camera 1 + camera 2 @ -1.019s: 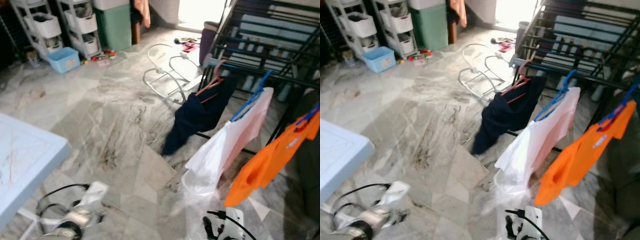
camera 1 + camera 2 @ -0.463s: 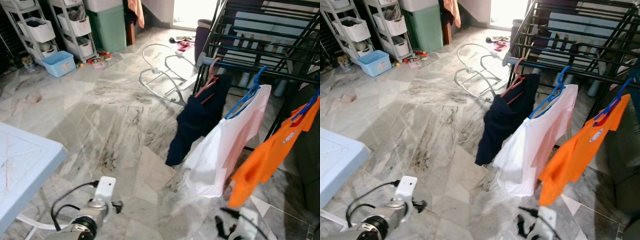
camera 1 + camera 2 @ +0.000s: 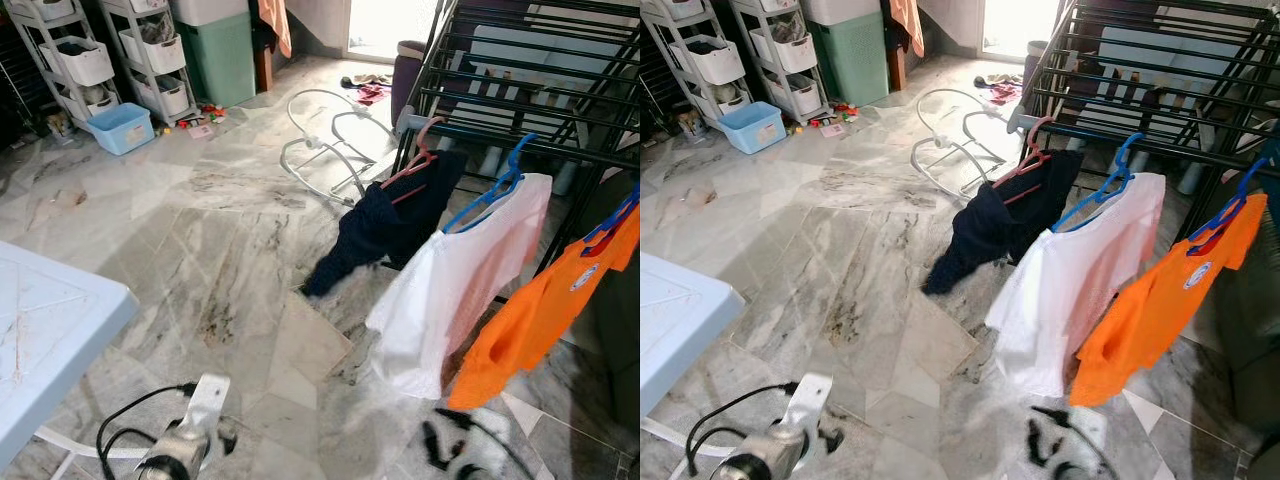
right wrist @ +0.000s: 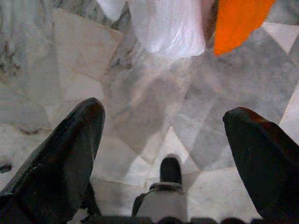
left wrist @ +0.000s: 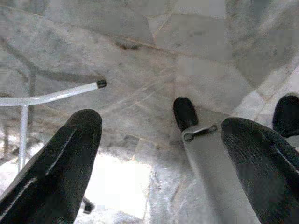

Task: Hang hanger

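- Daylight pours in through the doorway (image 3: pixel 385 25) at the far end of the room; that opening is blown out to plain white.
- The marble floor (image 3: pixel 230 230) is unevenly lit, with a soft sheen near the doorway and a dimmer patch below the white shirt (image 3: pixel 455 290).
- The drying rack (image 3: pixel 1140 110) stands dark against the bright doorway.
- The storage shelves (image 3: pixel 95 55), far from the doorway, sit in shade.
- In both eye views the arms along the lower edge are smeared by motion blur.
- In the wrist views the black fingers (image 5: pixel 60 168) (image 4: pixel 60 154) are close, large and soft, and the floor behind them is hazy.
- A glaring white patch lies on the floor between the left fingers.
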### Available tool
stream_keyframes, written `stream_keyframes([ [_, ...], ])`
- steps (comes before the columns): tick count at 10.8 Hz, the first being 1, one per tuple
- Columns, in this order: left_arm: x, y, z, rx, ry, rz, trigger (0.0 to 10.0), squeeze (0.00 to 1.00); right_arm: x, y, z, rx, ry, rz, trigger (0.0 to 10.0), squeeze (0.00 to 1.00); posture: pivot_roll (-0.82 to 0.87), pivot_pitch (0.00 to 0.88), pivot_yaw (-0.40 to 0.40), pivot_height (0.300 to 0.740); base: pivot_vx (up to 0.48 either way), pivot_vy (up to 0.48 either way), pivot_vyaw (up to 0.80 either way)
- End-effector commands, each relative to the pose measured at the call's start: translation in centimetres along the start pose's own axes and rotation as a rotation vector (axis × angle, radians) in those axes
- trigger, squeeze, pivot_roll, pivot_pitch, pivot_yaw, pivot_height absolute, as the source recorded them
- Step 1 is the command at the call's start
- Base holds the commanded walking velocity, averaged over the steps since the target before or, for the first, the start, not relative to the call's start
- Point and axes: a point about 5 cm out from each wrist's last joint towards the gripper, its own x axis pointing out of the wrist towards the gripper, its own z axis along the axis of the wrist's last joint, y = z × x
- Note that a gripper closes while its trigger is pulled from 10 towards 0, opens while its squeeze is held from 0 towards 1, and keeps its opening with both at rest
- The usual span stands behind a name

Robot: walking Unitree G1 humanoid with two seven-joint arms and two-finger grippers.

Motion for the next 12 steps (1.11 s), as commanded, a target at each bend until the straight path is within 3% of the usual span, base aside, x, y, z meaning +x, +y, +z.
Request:
stream_keyframes([
  [1,0.0,0.2,-0.3,0.024,0.005,0.009,10.0,0.0,-0.1,-0.2,0.0,-0.003,-0.006,-0.008,10.0,0.0,-0.01,0.0,-0.014,0.74,0.0,0.0,0.0],
  [3,-0.1,1.0,0.5,0.072,-0.011,0.017,10.0,0.0,-0.2,0.0,-0.5,0.01,0.005,-0.023,10.0,0.0,-0.02,0.0,0.013,0.74,0.0,0.0,0.0],
  [7,-0.1,0.0,1.3,0.137,-0.035,-0.006,10.0,0.0,-0.5,0.0,-1.1,0.053,-0.001,-0.05,10.0,0.0,-0.07,0.0,0.056,0.74,0.0,0.0,0.0],
  [12,0.0,-0.4,1.3,0.114,-0.031,-0.02,10.0,0.0,-0.4,-0.7,-0.8,0.033,-0.01,-0.061,10.0,0.0,-0.06,0.0,0.029,0.74,0.0,0.0,0.0],
])
